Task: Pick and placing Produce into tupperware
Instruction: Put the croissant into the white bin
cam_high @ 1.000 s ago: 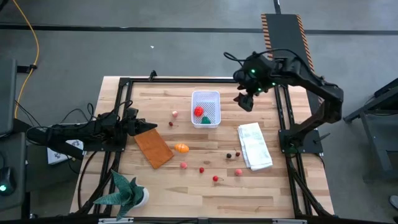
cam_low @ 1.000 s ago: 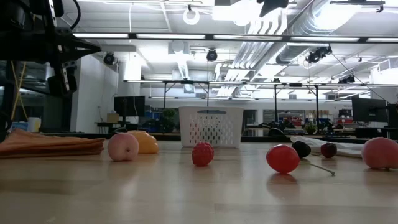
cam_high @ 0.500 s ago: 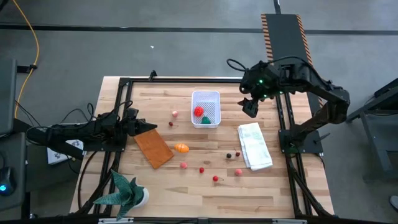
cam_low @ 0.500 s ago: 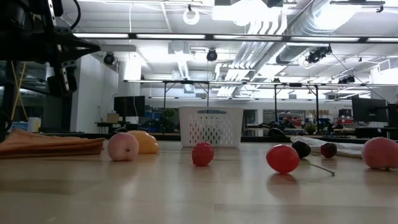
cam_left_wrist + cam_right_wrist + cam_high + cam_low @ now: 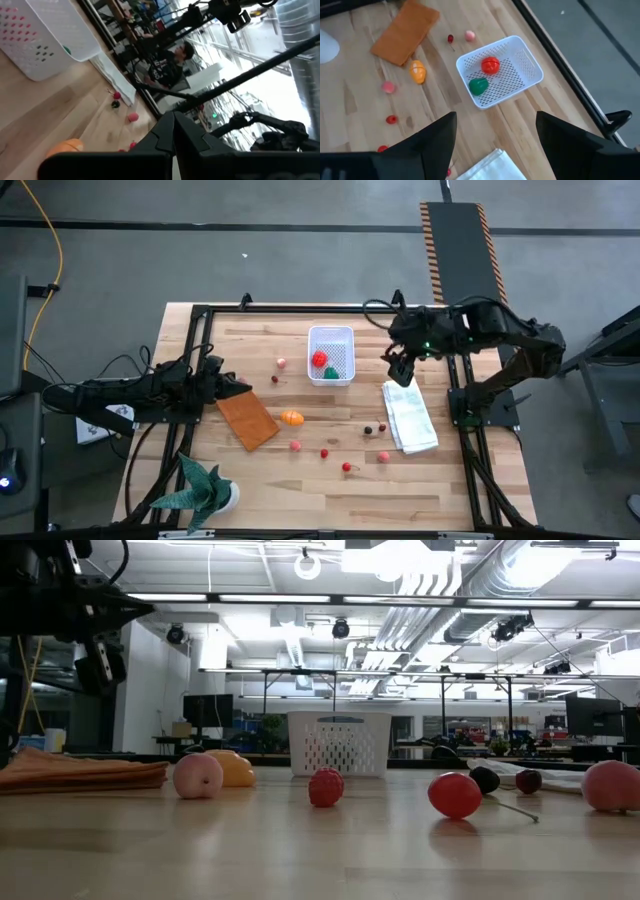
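Jaws of my right gripper point(image 5: 398, 367) stand wide and empty above the bench point(image 5: 260, 480), between the white perforated plastic tub point(image 5: 331, 353) and the folded white cloth point(image 5: 409, 414). My left gripper point(image 5: 222, 385) waits pinched shut at the bench's left edge. I judge I am between picks: a red tomato-like ball point(image 5: 490, 65) and a green piece point(image 5: 478, 86) already lie in the tub. Next I must descend on a loose piece, perhaps the orange carrot-like piece point(image 5: 291, 418), with berries beyond. No readable writing anywhere.

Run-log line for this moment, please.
right gripper: open, empty, above white cloth | left gripper: shut, parked | tupperware: tomato, green piece
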You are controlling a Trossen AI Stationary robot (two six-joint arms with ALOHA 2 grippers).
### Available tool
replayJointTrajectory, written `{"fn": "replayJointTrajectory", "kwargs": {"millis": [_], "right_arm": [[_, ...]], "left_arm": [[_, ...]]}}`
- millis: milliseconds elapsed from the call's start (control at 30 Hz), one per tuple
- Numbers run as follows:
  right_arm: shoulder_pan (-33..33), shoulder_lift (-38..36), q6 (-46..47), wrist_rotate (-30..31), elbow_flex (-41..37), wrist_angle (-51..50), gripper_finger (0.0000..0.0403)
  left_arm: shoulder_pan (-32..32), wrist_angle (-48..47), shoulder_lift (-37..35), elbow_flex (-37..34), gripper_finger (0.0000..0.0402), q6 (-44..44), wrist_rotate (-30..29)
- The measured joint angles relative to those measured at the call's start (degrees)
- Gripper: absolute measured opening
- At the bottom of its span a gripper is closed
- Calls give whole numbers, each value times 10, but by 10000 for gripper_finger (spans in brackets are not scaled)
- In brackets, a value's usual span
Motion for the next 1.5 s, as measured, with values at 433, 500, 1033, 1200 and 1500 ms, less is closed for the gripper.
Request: {"fn": "replayJointTrajectory", "kwargs": {"millis": [433, 500, 1033, 1200, 1500], "right_arm": [[112, -62, 169, 87, -221, 116, 263], [117, -83, 197, 74, -282, 164, 263], [120, -176, 318, 30, -511, 370, 263], [113, -176, 311, 30, -510, 338, 263], [112, -176, 309, 30, -513, 300, 263]], "left_arm": [[0, 50, 0, 0, 56, 19, 29], [0, 62, 0, 0, 75, 19, 29], [0, -228, 99, 295, 137, 324, -19], [0, -315, 218, 422, 162, 423, -23], [0, -471, 427, 558, 196, 524, 18]]}}
